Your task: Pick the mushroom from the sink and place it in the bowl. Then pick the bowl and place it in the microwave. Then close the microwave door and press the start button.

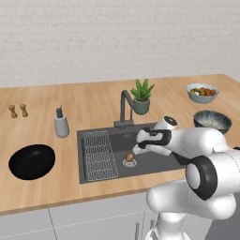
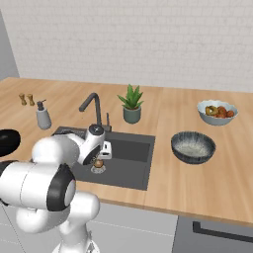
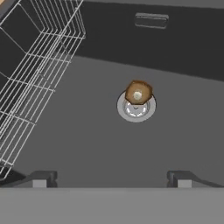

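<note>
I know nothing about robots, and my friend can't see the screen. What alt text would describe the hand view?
Looking down into a dark grey sink, a small brown mushroom sits on the edge of the round drain. A wire rack stands at the left, and the open gripper shows its two dark fingertips at the bottom, apart from the mushroom.

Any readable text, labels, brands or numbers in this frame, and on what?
None. No lettering shows on the soap dispenser, the two shakers, the bowls, the plant pot or the sink.
The small plate on the sink's wall is blank or too blurred to read.
</note>
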